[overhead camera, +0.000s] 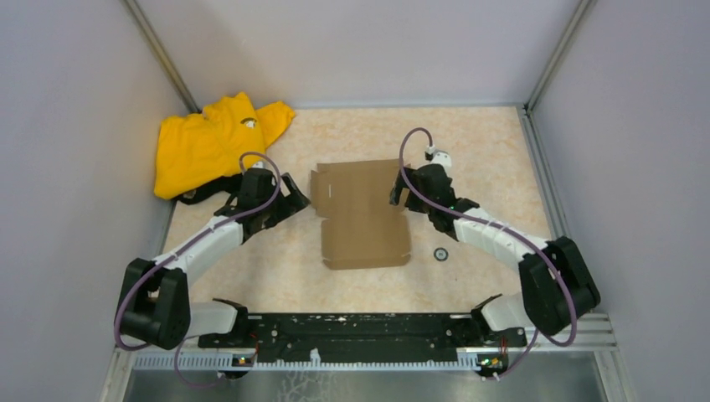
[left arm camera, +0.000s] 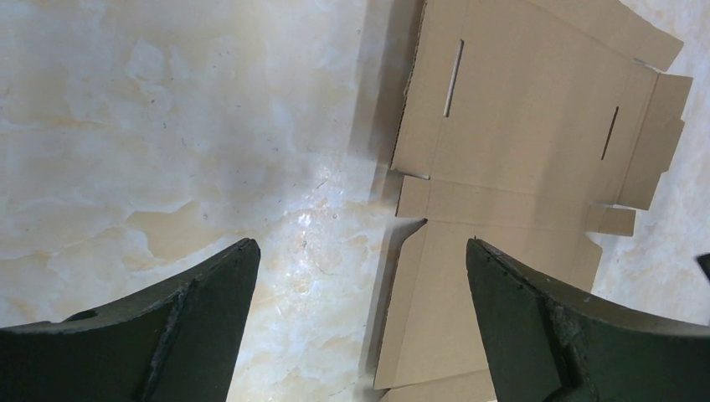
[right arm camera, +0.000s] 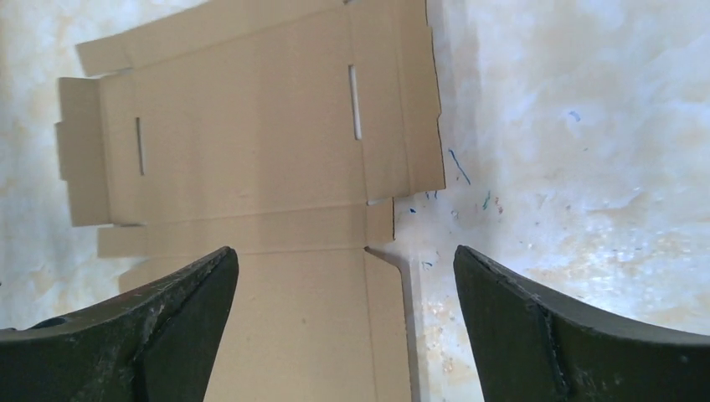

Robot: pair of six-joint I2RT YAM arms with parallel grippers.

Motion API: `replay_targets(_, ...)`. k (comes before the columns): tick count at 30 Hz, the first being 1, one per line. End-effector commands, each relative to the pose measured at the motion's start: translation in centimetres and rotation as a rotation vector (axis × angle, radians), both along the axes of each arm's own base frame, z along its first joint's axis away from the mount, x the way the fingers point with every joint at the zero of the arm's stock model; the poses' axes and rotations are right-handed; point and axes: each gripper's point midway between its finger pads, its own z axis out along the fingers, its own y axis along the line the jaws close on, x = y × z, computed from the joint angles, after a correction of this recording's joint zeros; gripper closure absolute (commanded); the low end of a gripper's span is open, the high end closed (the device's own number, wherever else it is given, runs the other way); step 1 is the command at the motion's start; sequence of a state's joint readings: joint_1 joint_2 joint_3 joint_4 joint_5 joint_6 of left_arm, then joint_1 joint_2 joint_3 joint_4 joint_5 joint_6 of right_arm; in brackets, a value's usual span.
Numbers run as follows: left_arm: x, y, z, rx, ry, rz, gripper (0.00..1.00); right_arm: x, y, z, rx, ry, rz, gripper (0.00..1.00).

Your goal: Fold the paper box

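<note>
step: paper box lies flat, folding not begun
grippers: left gripper, right gripper both spread wide, empty
next: probably raise a side flap

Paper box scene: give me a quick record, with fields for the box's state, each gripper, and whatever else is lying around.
paper box: flat and unfolded, flaps spread, between the two arms
left gripper: open, at the box's left edge, holding nothing
right gripper: open, at the box's right edge, holding nothing
yellow garment: crumpled in the far left corner, apart from the box
small dark ring: on the table, just right of the box
progress: no fold made yet
</note>
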State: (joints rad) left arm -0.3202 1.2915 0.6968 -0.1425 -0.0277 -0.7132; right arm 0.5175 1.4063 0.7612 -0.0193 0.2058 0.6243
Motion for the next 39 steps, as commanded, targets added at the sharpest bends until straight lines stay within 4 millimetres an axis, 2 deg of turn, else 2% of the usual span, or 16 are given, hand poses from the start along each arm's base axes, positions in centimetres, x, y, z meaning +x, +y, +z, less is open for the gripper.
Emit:
replay_targets(1,0.3,0.1,1.9,-0.001,-0.032,-0.014,0.02,-0.5,-0.9,3.7,-0.075,-0.079,0.072,0.02)
replay_targets(2,0.3,0.2,2.0,0.005,-0.034,-0.015,0.02,-0.5,-1.4,3.7,-0.096,-0.070,0.081,0.06)
replay_targets(3,0.3,0.3,2.1,0.011,-0.033,-0.017,0.02,-0.5,-1.8,3.6,-0.114,-0.054,0.093,0.22)
replay_targets(4,0.3,0.4,2.0,0.020,-0.032,-0.021,0.02,-0.5,-2.3,3.5,-0.138,-0.041,0.101,0.42)
replay_targets(5,0.3,0.5,2.0,0.029,-0.028,-0.022,0.08,-0.5,-2.8,3.2,-0.170,-0.028,0.103,0.64)
replay_targets(6,0.2,0.7,1.8,0.038,-0.025,-0.024,0.18,-0.5,-3.2,2.9,-0.203,-0.012,0.103,0.75)
replay_targets(7,0.0,0.7,1.6,0.045,-0.021,-0.027,0.34,-0.5,-3.5,2.6,-0.233,-0.001,0.108,0.78)
replay_targets(10,-0.3,1.1,0.8,0.064,0.000,-0.024,0.73,-0.5,-3.9,0.8,-0.288,0.050,0.126,0.85)
replay_targets(11,-0.5,1.2,0.4,0.070,0.009,-0.022,0.78,-0.5,-4.0,0.2,-0.300,0.066,0.129,0.87)
replay_targets(16,-1.0,1.3,-2.1,0.082,0.075,-0.016,0.81,-0.1,-3.7,-2.0,-0.310,0.098,0.133,0.94)
replay_targets(18,-1.1,1.0,-2.9,0.065,0.097,-0.016,0.86,0.4,-3.5,-2.6,-0.313,0.104,0.130,0.96)
replay_targets(21,-1.0,0.6,-4.1,0.055,0.127,-0.020,0.93,1.2,-3.3,-2.8,-0.311,0.102,0.121,0.97)
replay_targets(25,-0.8,0.3,-5.3,0.050,0.151,-0.023,0.93,2.2,-3.0,-3.0,-0.293,0.101,0.112,0.97)
replay_targets(29,-0.4,-0.4,-5.5,0.050,0.149,-0.030,0.93,3.0,-2.7,-2.9,-0.269,0.096,0.110,0.97)
replay_targets(33,-0.1,-1.4,-5.4,0.059,0.146,-0.045,1.00,3.5,-2.5,-2.7,-0.248,0.095,0.109,0.98)
replay_targets(39,0.5,-3.0,-5.1,0.053,0.139,-0.062,1.00,4.0,-2.4,-2.6,-0.233,0.094,0.114,0.98)
